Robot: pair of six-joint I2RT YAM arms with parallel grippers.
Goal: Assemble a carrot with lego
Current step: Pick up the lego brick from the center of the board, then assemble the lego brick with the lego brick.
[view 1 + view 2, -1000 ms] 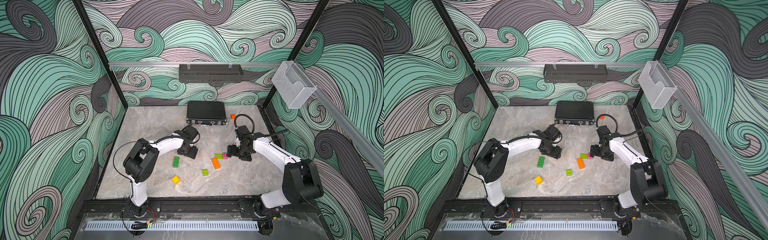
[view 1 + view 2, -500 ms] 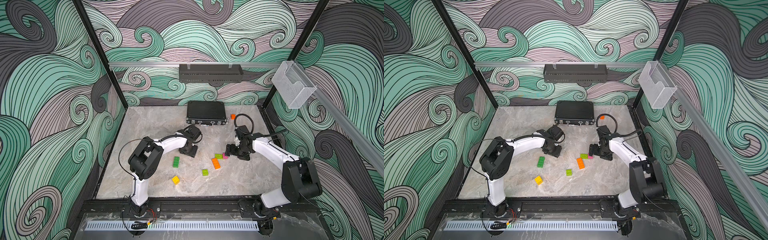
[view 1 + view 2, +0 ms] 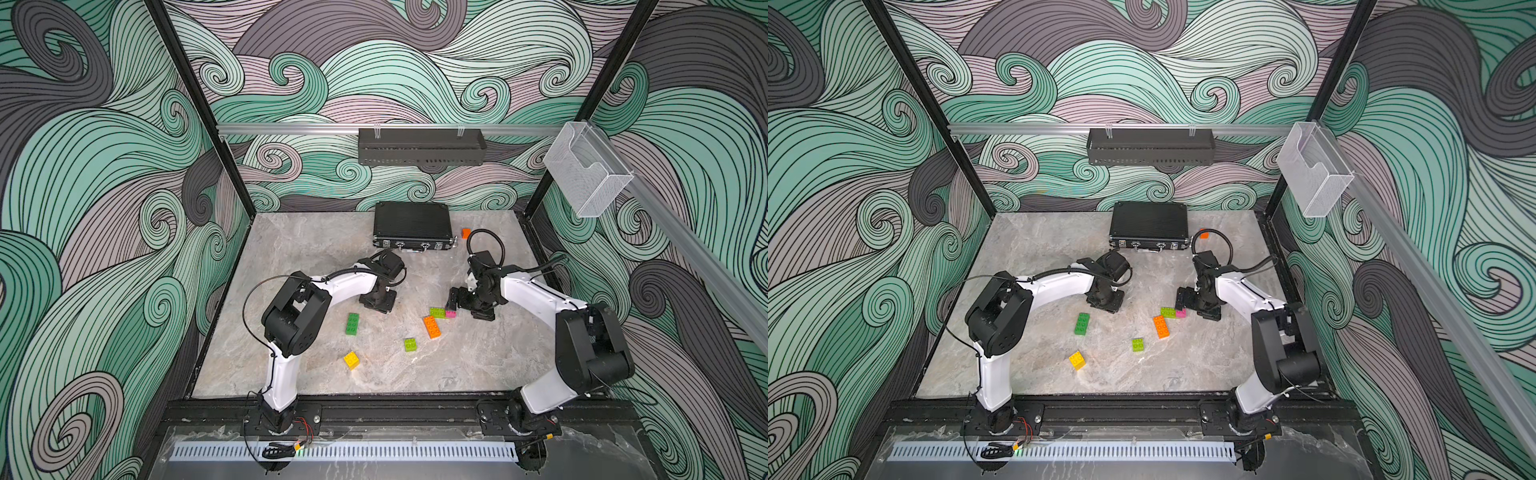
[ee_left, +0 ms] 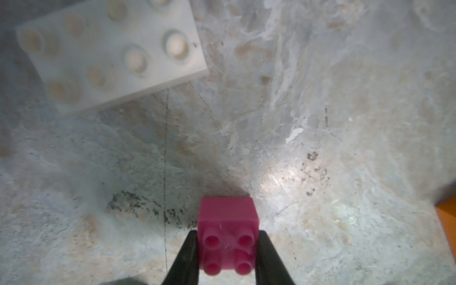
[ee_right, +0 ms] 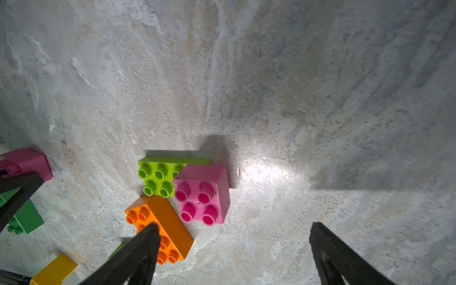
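No joined carrot is in view; the lego bricks lie loose on the marble table. My left gripper (image 4: 227,232) (image 3: 377,301) is shut on a pink brick (image 4: 228,237) that rests on the table, with a white brick (image 4: 111,54) just beyond it. My right gripper (image 5: 234,226) (image 3: 455,298) hangs open low over the table. A second pink brick (image 5: 202,195) lies just ahead of its fingertips, touching a lime brick (image 5: 158,175) and close to an orange brick (image 5: 160,227). A dark green brick (image 3: 352,323), a yellow brick (image 3: 351,360) and another lime brick (image 3: 410,344) lie apart nearer the front.
A flat black case (image 3: 411,226) lies at the back of the table with a small plain orange cube (image 3: 466,233) beside it. A black shelf (image 3: 422,145) hangs on the back wall and a clear bin (image 3: 586,170) on the right rail.
My left gripper has closed onto the pink brick, and its arm has shifted a little. The right arm and the loose bricks have barely moved.
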